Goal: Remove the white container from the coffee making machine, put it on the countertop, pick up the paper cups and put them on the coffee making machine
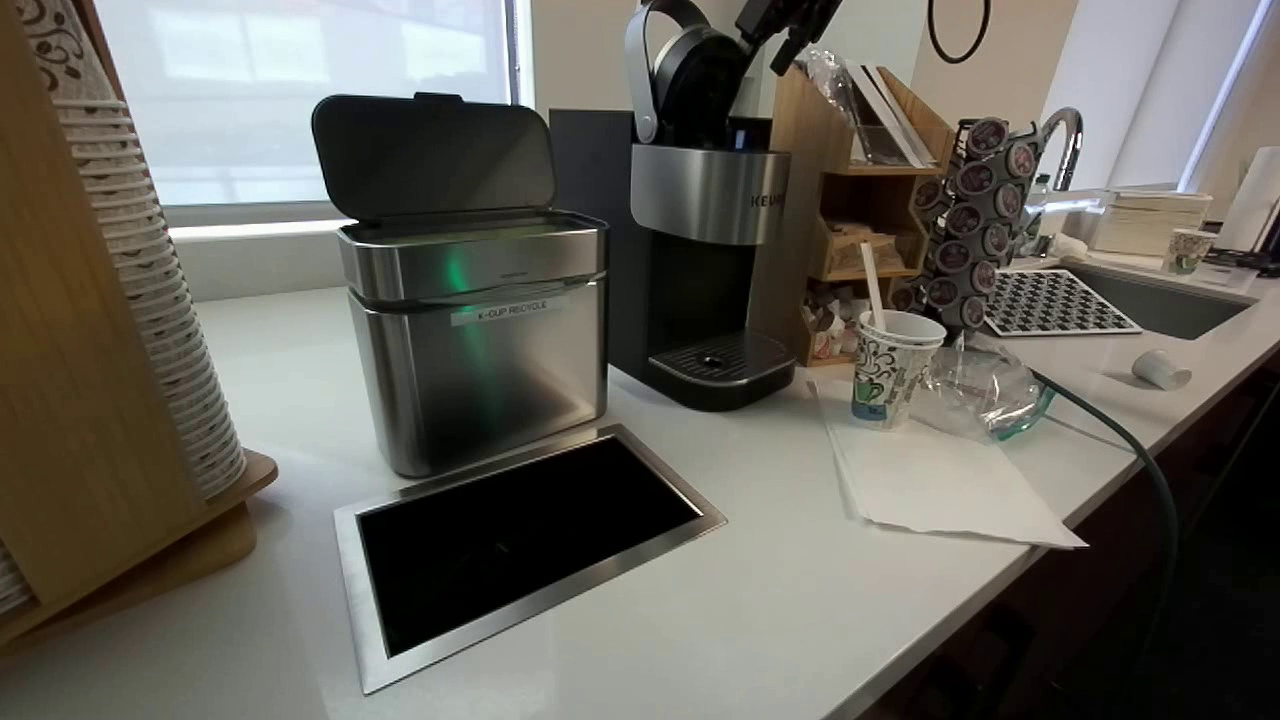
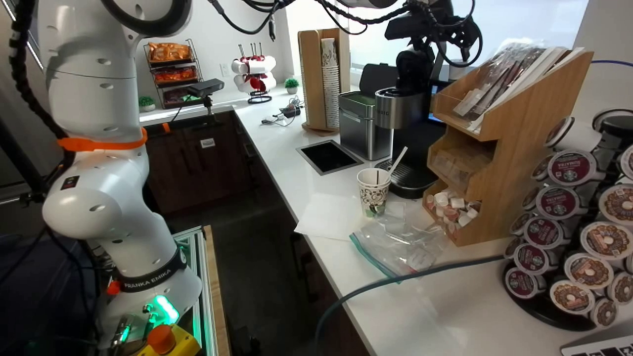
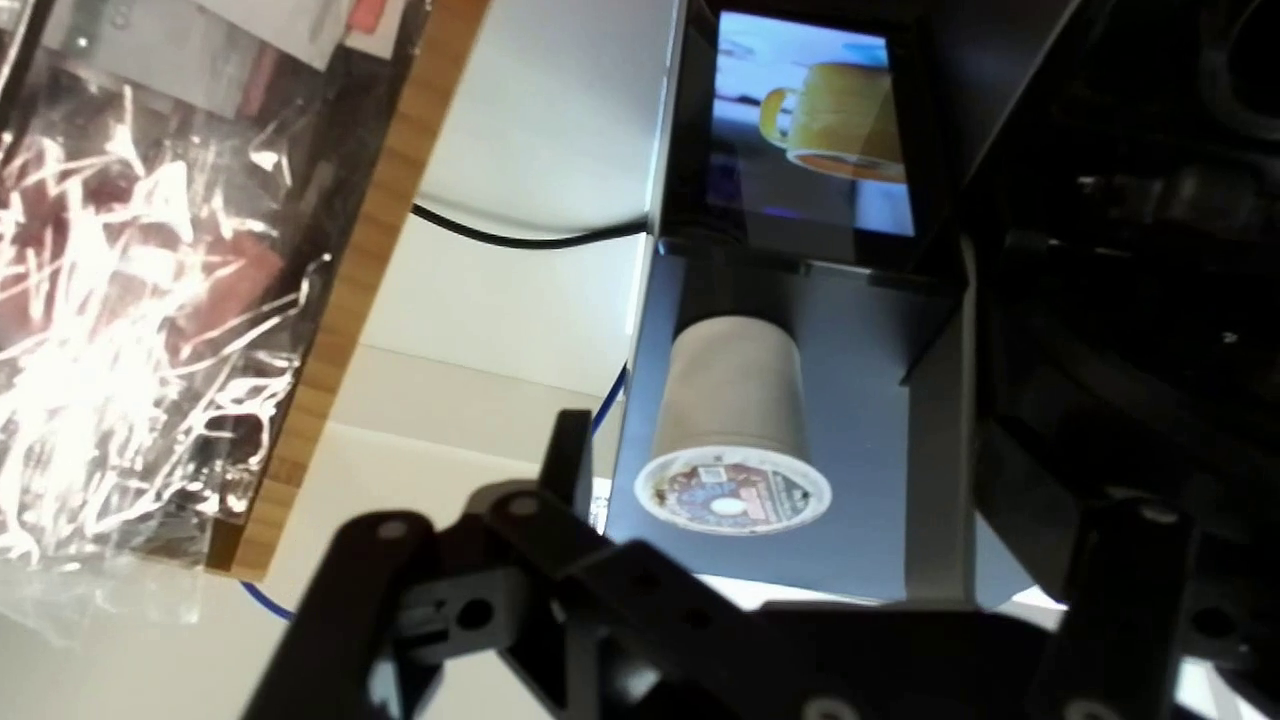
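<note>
1. My gripper [image 3: 800, 480] is hanging over the coffee making machine [image 1: 705, 200], jaws spread wide, grasping nothing; presumably I'm leaving room to straddle the white container [image 3: 735, 400].
2. It's looking like a coffee pod with a printed lid [image 3: 735, 492], sitting atop the machine near the lit screen [image 3: 810, 130].
3. Paper cups [image 1: 885, 385] are standing nested beside the machine, white stick [image 1: 871, 280] leaning out, probably awaiting their turn.
4. Machine's front is reading "KEU…", remainder unclear; steel bin [image 1: 480, 370] beside it is showing "K-CUP RECYCLE".
</note>
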{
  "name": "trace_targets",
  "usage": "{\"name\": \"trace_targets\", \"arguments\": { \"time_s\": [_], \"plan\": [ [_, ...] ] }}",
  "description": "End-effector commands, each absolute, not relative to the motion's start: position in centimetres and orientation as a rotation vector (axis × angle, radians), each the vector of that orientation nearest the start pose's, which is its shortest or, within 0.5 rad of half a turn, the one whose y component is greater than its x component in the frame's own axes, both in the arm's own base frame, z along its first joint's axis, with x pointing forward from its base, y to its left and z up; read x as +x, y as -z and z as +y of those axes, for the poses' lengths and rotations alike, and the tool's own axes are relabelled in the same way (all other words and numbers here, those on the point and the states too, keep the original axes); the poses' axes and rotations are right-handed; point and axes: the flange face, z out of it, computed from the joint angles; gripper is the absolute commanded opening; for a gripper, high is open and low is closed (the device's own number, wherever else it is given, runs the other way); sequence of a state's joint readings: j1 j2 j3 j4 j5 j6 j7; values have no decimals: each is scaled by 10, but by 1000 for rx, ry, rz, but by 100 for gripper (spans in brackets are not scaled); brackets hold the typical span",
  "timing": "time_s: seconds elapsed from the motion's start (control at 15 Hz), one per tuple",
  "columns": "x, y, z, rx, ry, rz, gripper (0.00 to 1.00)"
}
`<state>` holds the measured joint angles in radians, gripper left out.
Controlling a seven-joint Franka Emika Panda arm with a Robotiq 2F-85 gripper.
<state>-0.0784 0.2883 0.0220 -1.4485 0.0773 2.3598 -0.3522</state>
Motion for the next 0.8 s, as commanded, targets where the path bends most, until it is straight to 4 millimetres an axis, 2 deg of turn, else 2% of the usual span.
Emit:
{"name": "trace_targets", "arguments": {
  "time_s": [0.0,0.2,0.4,0.67,0.73],
  "plan": [
    [702,-594,-42,-2981,1007,-421,96],
    [704,-593,-40,-2982,1013,-435,95],
    [708,-590,-40,-2990,1013,-438,99],
    [712,-589,-42,-2987,1045,-420,97],
    [713,-588,-42,-2987,1050,-418,93]
  ]
}}
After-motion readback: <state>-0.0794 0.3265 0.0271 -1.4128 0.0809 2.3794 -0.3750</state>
